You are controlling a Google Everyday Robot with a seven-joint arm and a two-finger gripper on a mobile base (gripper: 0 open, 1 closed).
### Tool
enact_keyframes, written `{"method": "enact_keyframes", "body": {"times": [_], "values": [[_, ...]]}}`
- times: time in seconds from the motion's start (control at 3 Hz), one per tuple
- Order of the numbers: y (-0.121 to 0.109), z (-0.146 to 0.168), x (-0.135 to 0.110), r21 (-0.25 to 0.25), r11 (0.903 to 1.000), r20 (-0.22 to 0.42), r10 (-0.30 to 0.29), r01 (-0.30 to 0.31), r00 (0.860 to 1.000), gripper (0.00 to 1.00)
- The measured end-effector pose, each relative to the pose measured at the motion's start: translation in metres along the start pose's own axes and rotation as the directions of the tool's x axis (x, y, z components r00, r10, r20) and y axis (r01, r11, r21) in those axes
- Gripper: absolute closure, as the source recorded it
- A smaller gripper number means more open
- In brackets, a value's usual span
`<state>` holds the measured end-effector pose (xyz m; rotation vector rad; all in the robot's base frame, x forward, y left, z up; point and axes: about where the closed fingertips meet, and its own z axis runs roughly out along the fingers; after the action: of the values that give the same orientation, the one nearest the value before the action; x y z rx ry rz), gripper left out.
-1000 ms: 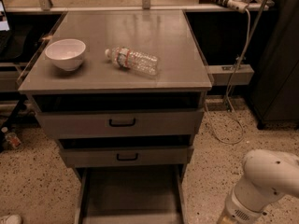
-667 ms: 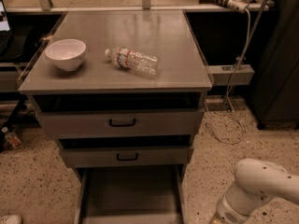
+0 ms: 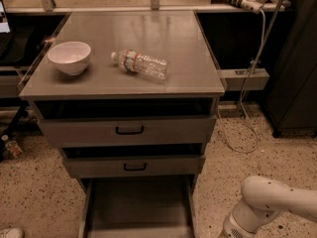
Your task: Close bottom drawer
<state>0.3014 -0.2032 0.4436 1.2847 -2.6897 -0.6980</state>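
The grey cabinet [image 3: 124, 90] has three drawers. The bottom drawer [image 3: 138, 207] is pulled far out; its long tray runs to the lower edge of the camera view, and its front panel and handle are out of view. The top drawer [image 3: 129, 130] and the middle drawer [image 3: 133, 166] stand slightly open, each with a black loop handle. My white arm [image 3: 270, 205] reaches down at the bottom right, right of the open tray. My gripper is below the frame edge and not in view.
A white bowl [image 3: 70, 57] and a clear plastic bottle [image 3: 141, 64] lying on its side rest on the cabinet top. A white cable [image 3: 247, 108] hangs down to the speckled floor at the right. A dark cabinet [image 3: 297, 83] stands at the far right.
My arm has moved left and a little lower, closer to the open bottom drawer. The drawers, bowl and bottle have not moved.
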Motion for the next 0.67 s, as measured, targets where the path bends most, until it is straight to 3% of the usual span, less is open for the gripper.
{"method": "enact_keyframes", "body": {"times": [0.33,0.67], "values": [[0.002,0.001,0.001,-0.008,1.0,-0.003,0.002,-0.002,1.0,1.0],[0.002,0.038,0.007,-0.069,0.997,0.046,0.038,-0.034,0.998,1.0]]}}
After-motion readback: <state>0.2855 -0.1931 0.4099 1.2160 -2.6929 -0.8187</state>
